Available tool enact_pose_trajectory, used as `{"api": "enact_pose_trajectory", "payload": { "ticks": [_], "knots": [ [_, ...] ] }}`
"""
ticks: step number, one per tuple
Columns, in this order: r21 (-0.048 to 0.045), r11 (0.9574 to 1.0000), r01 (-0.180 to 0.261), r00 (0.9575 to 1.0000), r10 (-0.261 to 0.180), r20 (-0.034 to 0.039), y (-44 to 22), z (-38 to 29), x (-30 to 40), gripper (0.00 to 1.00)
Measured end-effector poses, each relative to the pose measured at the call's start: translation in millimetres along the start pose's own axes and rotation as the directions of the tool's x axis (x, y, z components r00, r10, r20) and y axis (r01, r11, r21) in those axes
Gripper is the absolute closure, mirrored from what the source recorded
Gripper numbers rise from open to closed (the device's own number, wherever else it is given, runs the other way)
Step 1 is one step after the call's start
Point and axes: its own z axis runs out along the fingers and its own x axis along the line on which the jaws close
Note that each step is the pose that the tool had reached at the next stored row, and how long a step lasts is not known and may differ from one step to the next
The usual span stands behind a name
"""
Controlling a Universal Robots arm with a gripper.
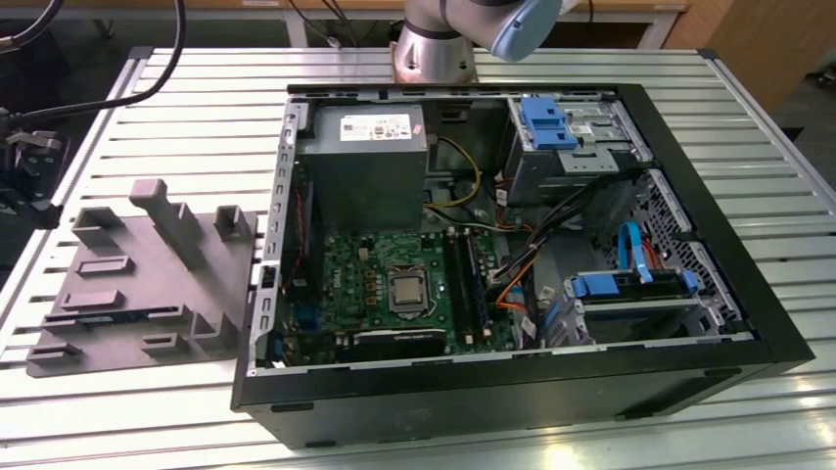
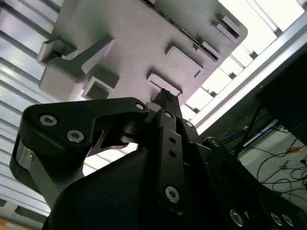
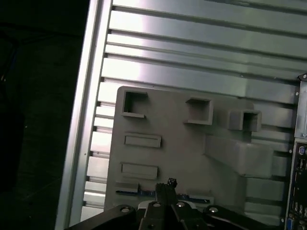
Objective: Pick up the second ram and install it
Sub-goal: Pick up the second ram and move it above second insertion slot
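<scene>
The second ram (image 1: 112,316) is a thin bluish strip lying in a slot of the grey fixture plate (image 1: 144,284), which sits on the table at the exterior view's left, beside the computer case. In the first wrist view the ram (image 3: 197,197) runs across the plate (image 3: 182,143) just under my gripper (image 3: 169,183), whose narrow black fingers are shut together with nothing between them and hide the ram's middle. In the second wrist view my gripper (image 2: 164,93) points at the same plate (image 2: 124,38) from a short distance above it.
The open black computer case (image 1: 523,397) holds a grey power-supply box (image 1: 363,157), a green motherboard (image 1: 379,284) with long black slots (image 1: 467,284), blue drive brackets (image 1: 549,122) and loose cables. The arm's base (image 1: 438,49) stands behind the case on the slatted metal table (image 1: 196,98).
</scene>
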Motion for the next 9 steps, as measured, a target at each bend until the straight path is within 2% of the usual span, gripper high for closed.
{"api": "enact_pose_trajectory", "payload": {
  "ticks": [2, 5, 9],
  "knots": [
    [-0.0008, 0.9994, 0.036, 0.9994, -0.036, -0.0015, 0.0, 0.2, 0.0, 0.89],
    [-0.0021, 0.9959, 0.091, 0.9959, -0.091, -0.004, 0.0, 0.7, 0.0, 0.89],
    [-0.004, 0.9868, 0.162, 0.9867, -0.162, -0.0069, -0.1, 1.4, 0.0, 0.89]
  ]
}}
